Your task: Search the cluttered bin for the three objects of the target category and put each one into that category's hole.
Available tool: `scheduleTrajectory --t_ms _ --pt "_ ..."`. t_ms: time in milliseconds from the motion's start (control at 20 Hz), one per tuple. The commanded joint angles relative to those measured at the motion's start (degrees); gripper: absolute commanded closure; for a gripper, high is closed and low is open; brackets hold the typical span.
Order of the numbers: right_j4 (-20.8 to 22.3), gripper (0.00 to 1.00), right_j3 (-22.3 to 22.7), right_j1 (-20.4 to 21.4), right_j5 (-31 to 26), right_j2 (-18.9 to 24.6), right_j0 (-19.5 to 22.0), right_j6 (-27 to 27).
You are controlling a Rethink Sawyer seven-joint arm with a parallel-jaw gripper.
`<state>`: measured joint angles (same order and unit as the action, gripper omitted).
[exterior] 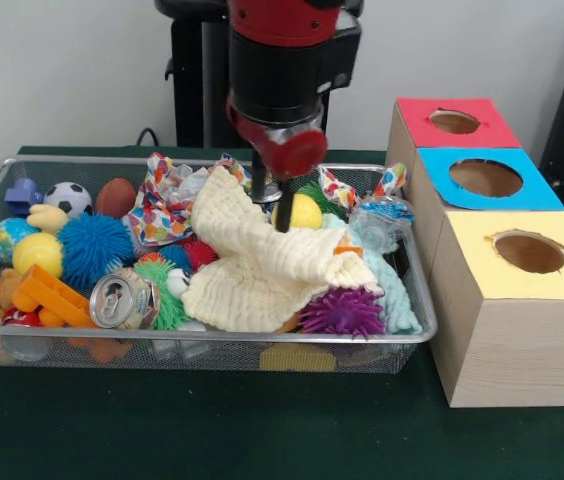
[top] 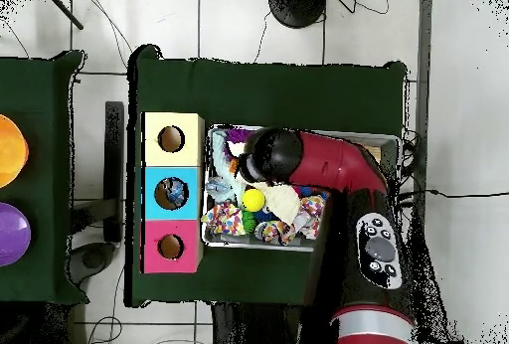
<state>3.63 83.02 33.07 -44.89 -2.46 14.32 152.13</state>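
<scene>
The wire mesh bin (exterior: 212, 345) is full of toys. My gripper (exterior: 273, 205) hangs open and empty over the bin's middle, its tips just above a cream knitted cloth (exterior: 262, 265) and beside a yellow ball (exterior: 305, 212). One crushed clear bottle with a blue label (exterior: 382, 215) lies at the bin's right end, to the right of the gripper. The blue-topped box's hole (exterior: 485, 178) is right of the bin. In the overhead view something clear and bluish shows inside this hole (top: 173, 193). The arm (top: 318, 161) hides the gripper there.
The red-topped box (exterior: 457, 122) and the yellow-topped box (exterior: 522, 252) flank the blue one. In the bin lie a silver can (exterior: 122, 298), a blue spiky ball (exterior: 92, 248), a purple spiky ball (exterior: 342, 312), a small football (exterior: 67, 197) and patterned cloth (exterior: 167, 205).
</scene>
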Motion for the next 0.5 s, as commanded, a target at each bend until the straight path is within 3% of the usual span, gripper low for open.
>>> scheduleTrajectory --t_ms 50,100,350,500 --pt "-3.36 0.00 -4.17 -4.43 6.13 -7.45 1.45 18.20" --pt "-4.70 0.00 -4.01 -4.76 4.65 -7.24 1.82 18.89" --pt "-13.94 0.00 0.49 -5.64 10.07 -3.24 5.28 20.97" --pt "-17.03 0.00 -1.01 -7.91 9.76 -5.62 3.30 24.18"
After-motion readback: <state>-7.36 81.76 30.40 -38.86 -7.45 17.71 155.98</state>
